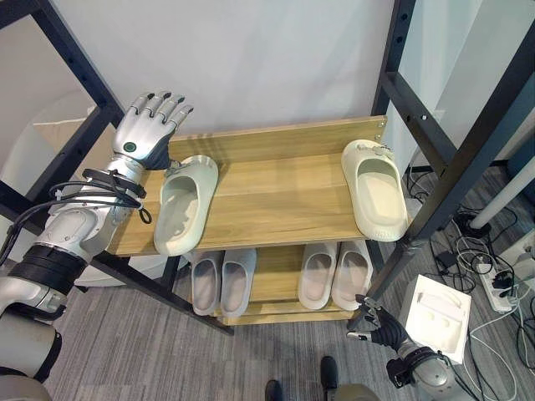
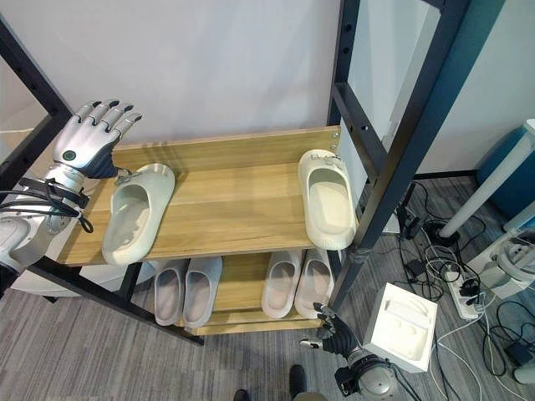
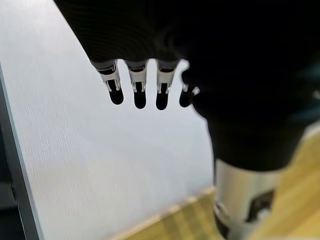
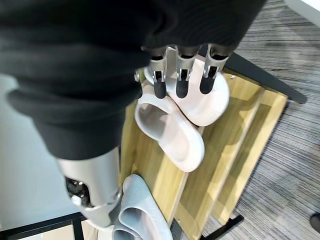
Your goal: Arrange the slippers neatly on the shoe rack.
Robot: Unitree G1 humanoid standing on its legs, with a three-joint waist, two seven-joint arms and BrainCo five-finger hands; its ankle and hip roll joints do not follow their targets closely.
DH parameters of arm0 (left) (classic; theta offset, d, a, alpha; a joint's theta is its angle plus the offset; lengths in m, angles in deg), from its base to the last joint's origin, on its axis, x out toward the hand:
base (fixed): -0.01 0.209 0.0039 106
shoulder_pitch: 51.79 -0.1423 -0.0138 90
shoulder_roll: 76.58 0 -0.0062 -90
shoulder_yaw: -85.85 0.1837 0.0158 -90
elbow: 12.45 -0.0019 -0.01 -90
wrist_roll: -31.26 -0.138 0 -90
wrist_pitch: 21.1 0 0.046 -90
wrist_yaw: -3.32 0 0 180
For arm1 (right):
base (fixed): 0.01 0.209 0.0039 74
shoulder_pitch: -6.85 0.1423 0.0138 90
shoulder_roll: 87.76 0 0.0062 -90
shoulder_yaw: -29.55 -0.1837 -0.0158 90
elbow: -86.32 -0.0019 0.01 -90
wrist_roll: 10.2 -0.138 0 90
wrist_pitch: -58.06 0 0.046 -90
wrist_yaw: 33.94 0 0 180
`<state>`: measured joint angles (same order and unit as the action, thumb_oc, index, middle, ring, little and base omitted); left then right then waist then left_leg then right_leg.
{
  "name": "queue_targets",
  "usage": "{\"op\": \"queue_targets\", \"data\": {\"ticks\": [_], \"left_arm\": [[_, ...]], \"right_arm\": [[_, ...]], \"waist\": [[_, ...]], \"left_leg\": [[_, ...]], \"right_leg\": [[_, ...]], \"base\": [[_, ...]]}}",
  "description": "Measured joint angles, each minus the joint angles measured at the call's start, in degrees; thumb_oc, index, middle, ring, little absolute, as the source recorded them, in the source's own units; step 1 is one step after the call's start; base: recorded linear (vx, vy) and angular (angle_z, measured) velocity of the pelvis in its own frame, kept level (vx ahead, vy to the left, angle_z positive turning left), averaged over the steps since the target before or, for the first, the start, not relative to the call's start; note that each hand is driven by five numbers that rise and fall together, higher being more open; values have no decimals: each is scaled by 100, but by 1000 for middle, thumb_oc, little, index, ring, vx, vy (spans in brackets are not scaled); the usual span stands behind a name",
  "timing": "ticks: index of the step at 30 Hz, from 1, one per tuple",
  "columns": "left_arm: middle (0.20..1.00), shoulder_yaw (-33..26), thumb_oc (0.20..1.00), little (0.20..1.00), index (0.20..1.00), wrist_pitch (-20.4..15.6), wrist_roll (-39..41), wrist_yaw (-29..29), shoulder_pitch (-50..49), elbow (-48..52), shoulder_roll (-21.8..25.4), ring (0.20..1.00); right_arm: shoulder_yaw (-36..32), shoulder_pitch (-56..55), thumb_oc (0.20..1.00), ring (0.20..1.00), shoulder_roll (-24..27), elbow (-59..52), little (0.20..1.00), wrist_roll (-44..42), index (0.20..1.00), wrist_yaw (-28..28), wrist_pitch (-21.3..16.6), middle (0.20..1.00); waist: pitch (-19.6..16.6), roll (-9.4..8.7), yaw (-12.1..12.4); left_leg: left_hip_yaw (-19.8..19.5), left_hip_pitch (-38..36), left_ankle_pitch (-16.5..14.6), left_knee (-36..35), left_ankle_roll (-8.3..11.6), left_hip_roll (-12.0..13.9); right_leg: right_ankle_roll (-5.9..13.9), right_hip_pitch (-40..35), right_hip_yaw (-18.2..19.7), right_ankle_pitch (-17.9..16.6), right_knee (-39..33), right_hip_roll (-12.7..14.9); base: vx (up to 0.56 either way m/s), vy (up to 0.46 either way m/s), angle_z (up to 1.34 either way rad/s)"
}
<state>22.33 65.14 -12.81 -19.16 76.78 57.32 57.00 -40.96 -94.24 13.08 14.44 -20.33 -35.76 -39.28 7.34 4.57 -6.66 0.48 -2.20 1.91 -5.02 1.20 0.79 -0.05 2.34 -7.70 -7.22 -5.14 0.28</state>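
1. Cream slipper [image 1: 185, 205] lies just beneath the left hand [image 1: 149, 129], whose fingers [image 1: 164, 104] are spread, released; its long axis slants front-to-back on the shoe rack [image 1: 276, 194].
2. Right hand [image 1: 378, 325] hangs low, fingers relaxed, holding nothing.

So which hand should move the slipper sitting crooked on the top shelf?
Probably the left hand: it hovers open right beside the tilted cream foam slipper. The right hand hangs low near the floor.

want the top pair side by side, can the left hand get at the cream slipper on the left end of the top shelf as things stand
Probably yes. The left hand hovers open just above the back left corner of the top shelf, right beside the toe end of the left cream slipper. Nothing lies between them, and the slipper's top is uncovered.
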Motion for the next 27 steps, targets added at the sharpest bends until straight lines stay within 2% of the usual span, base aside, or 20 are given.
{"op": "queue_targets", "data": {"ticks": [2, 4, 5, 6, 7, 8, 10, 13, 20, 22, 23, 26, 27], "left_arm": [[1000, -245, 1000, 1000, 1000, 6, 9, 3, -171, 151, 4, 1000], [1000, -1122, 1000, 1000, 1000, 29, 25, -53, -946, 655, -110, 1000], [1000, -1980, 1000, 1000, 1000, 70, 57, -242, -1629, 1035, -649, 1000], [1000, -2520, 1000, 1000, 1000, 75, 100, -329, -2133, 1296, -991, 1000], [1000, -2949, 1000, 1000, 1000, 127, 299, -485, -2525, 1534, -1297, 1000], [1000, -3150, 1000, 1000, 1000, 205, 356, -565, -2696, 1740, -1411, 1000], [1000, -3131, 1000, 1000, 1000, 150, 486, -588, -2812, 2110, -1169, 1000], [1000, -2830, 1000, 1000, 1000, 28, 462, -491, -2870, 2132, -655, 1000], [1000, -1671, 1000, 1000, 1000, -107, 397, -258, -2048, 1538, -652, 1000], [1000, -1517, 1000, 1000, 1000, -89, 377, -215, -1892, 1419, -632, 1000], [1000, -1066, 1000, 1000, 1000, -87, 166, -156, -1441, 1018, -594, 1000], [1000, -718, 1000, 1000, 1000, -36, -41, -49, -1086, 504, -544, 1000], [1000, -430, 1000, 1000, 1000, 46, -220, -16, -736, 100, -510, 1000]], "right_arm": [[-3, -14, 1000, 1000, -13, 1, 1000, 3, 1000, 16, 0, 1000], [-58, -49, 1000, 1000, -172, 23, 1000, 3, 1000, 67, 0, 1000], [-163, -50, 1000, 1000, -383, 182, 1000, 7, 1000, 127, 1, 1000], [-202, -39, 1000, 1000, -510, 236, 1000, 14, 1000, 167, 9, 1000], [-192, -42, 1000, 1000, -539, 234, 1000, 25, 1000, 180, 8, 1000], [-197, -19, 1000, 1000, -544, 231, 1000, 65, 1000, 185, 10, 1000], [-203, 16, 1000, 1000, -544, 231, 1000, 130, 1000, 189, 12, 1000], [-187, 22, 1000, 1000, -548, 246, 1000, 231, 1000, 182, 13, 1000], [-188, -10, 1000, 1000, -491, 246, 1000, 232, 1000, 182, 23, 1000], [-190, -5, 1000, 1000, -477, 245, 1000, 231, 1000, 184, 23, 1000], [-171, -104, 1000, 1000, -396, 244, 1000, 230, 1000, 179, 24, 1000], [-148, -195, 1000, 1000, -300, 237, 1000, 225, 1000, 178, 21, 1000], [-146, -209, 1000, 1000, -270, 233, 1000, 223, 1000, 177, 23, 1000]], "waist": [[13, -15, 12], [53, -77, 33], [57, -96, 92], [53, -116, 130], [42, -136, 164], [17, -181, 278], [-3, -215, 437], [-14, -198, 443], [-27, -187, 264], [-35, -174, 213], [-52, -151, 122], [-86, -94, 20], [-96, -76, 9]], "left_leg": [[2, 5, -30, -1, 17, 5], [-3, 22, -65, -1, 27, 13], [-4, 20, -66, -1, -1, 13], [-3, 13, -66, 0, -9, 13], [-16, -4, -64, 4, -12, 5], [-22, -5, -59, 40, -16, 1], [-58, -10, -56, 40, -19, -7], [-136, -96, -56, 37, -20, -15], [-134, 27, -31, 2, -3, -4], [-123, 23, -31, 2, -2, -4], [-82, 26, -32, 4, -2, -2], [5, 35, -35, 3, -6, 2], [15, 56, -35, 6, -6, 1]], "right_leg": [[0, 14, 11, 8, 0, -4], [-2, 33, 20, 8, 1, -14], [-9, 13, 20, 15, 2, -14], [-11, 1, 12, 28, 1, -12], [-12, -8, 7, 28, 2, -6], [-53, -19, -7, -4, 2, -2], [-57, -38, -37, -21, 2, 8], [-1, -145, -73, 21, 1, 20], [5, -5, -49, 15, 1, 3], [5, -2, -39, 15, 0, 1], [3, 13, -19, 16, 0, -1], [-1, 53, 27, 12, 0, -3], [-6, 76, 32, 7, 0, -3]], "base": [[26, -19, -6], [38, -24, -5], [26, -18, 3], [7, -19, 8], [-8, -17, 12], [-23, -18, 13], [-21, -10, 9], [-11, -10, 8], [6, -6, -2], [29, -4, -5], [37, -4, -13], [31, -5, -13], [0, 0, 0]]}}
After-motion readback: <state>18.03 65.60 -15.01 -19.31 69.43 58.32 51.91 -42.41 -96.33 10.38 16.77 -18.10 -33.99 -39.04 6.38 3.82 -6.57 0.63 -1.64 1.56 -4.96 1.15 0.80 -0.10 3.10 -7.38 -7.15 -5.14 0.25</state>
